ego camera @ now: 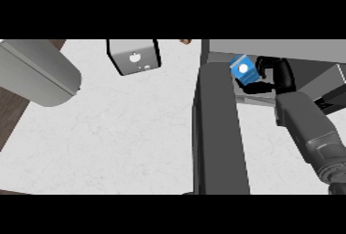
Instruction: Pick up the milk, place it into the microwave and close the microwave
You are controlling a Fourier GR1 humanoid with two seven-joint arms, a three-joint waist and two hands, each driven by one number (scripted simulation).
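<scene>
The milk (242, 68) is a small blue carton with a white round mark, tilted and held just inside the microwave's opening. My right hand (276, 77) is curled round its right side, and the grey right forearm runs back to the lower right edge. The microwave (270, 47) stands at the upper right with its dark grey door (218, 132) swung open toward me, a long slab just left of the carton. The carton's lower end is partly hidden by my fingers and the door's edge. A grey rounded object fills the upper left corner, with no left hand showing.
A grey box with a white mark (134, 56) stands on the white counter (115, 137) at the top middle. A small brown thing (184, 41) peeks in at the top edge. The counter's dark edge (10, 114) runs down the left side.
</scene>
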